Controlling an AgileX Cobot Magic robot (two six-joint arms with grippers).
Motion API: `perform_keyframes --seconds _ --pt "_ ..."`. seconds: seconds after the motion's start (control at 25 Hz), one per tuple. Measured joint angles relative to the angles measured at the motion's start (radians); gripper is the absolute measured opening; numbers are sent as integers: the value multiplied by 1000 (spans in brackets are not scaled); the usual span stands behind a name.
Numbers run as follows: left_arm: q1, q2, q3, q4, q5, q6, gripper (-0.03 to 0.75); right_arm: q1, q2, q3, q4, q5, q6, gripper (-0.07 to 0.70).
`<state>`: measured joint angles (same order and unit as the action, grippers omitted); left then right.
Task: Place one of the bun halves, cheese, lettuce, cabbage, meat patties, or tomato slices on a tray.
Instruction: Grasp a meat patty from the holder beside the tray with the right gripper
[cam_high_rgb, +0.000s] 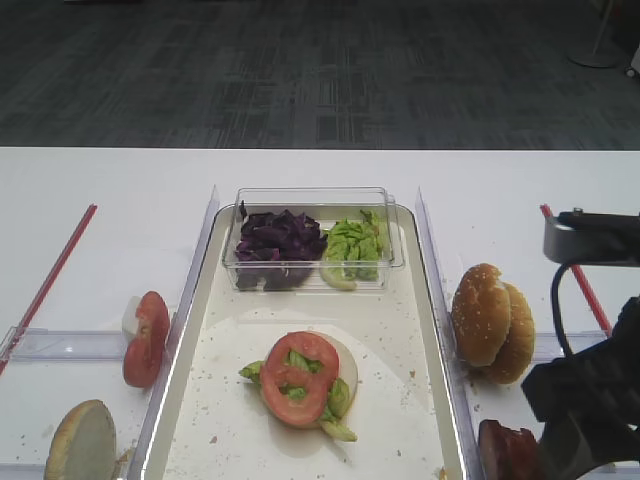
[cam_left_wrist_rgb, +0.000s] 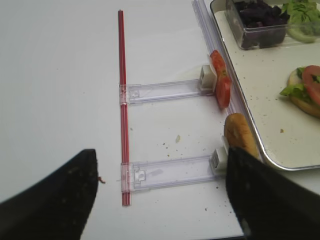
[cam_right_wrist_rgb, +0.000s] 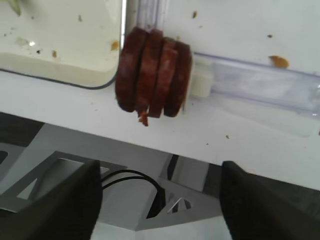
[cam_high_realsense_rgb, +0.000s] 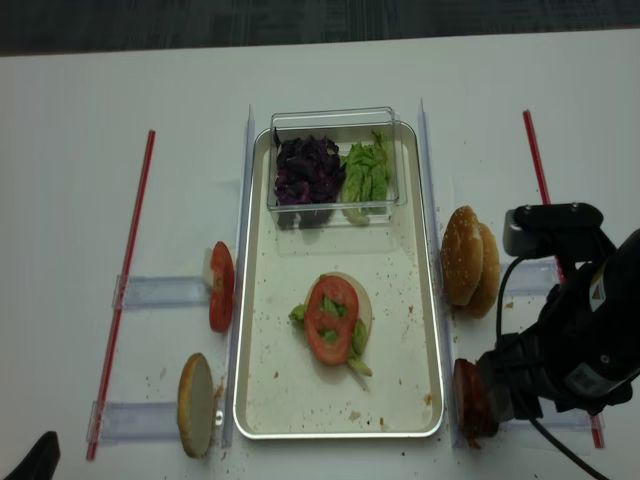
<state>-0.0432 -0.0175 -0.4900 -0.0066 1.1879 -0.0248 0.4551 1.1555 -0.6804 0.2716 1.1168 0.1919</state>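
Right gripper (cam_right_wrist_rgb: 159, 197): only the two dark fingers show, at the bottom corners of the right wrist view, spread wide apart with nothing between them. In both high views the arm's black bulk covers it at lower right.
Left gripper (cam_left_wrist_rgb: 159, 195): fingers parted at the bottom of the left wrist view, holding nothing; barely a dark tip at the lower left corner of the realsense view.
Meat patties (cam_right_wrist_rgb: 152, 72): a stack standing on edge, upper centre of the right wrist view, just outside the tray's corner and against a clear plastic rail (cam_right_wrist_rgb: 260, 80); partly hidden by the arm in the high views.
Tray (cam_high_realsense_rgb: 420, 300): centre of frame, holding a bun half topped with lettuce (cam_high_realsense_rgb: 357, 340) and a tomato slice (cam_high_realsense_rgb: 331, 310).
Clear box (cam_high_rgb: 312, 200): at the tray's far end, with cabbage (cam_high_rgb: 280, 240) beside more green leaves.
Bun halves (cam_high_rgb: 490, 320): upright, right of the tray.
Open room: bare tray floor around the stack, widest in the near corners.
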Motion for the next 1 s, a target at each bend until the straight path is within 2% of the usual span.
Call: perform_keyframes --seconds 0.48,1.0 --pt "0 0 0 0 0 0 493 222 0 0 99 -2 55 519" --pt "0 0 0 0 0 0 493 236 22 -2 50 -12 71 505"
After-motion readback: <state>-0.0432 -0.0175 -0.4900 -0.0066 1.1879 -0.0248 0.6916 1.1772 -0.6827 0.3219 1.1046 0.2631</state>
